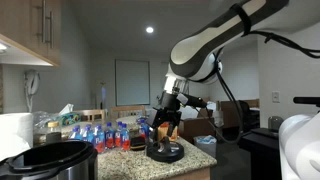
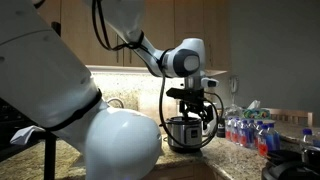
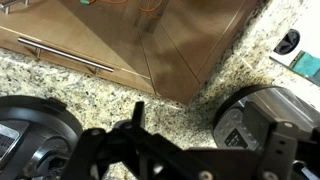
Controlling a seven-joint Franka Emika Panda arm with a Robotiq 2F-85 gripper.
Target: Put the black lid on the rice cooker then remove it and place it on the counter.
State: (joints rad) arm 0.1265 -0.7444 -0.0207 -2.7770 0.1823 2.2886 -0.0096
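Note:
The black lid (image 1: 165,152) lies flat on the granite counter (image 1: 200,146), off to one side of my gripper (image 1: 167,128). The rice cooker (image 1: 55,160), silver with a black rim, stands uncovered at the near left. In the wrist view the lid (image 3: 35,140) is at the lower left and the cooker (image 3: 255,120), with its control panel showing, at the right. Bare counter (image 3: 170,105) lies between them. My gripper (image 3: 210,140) hangs above that gap, open and empty. In an exterior view the gripper (image 2: 195,112) hovers in front of the cooker (image 2: 185,132).
Colourful bottles (image 1: 100,135) crowd the counter behind the cooker and show in both exterior views (image 2: 250,132). A tissue box (image 1: 65,115) stands behind them. A wooden cabinet with a bar handle (image 3: 70,55) and a wall outlet (image 3: 288,41) border the counter.

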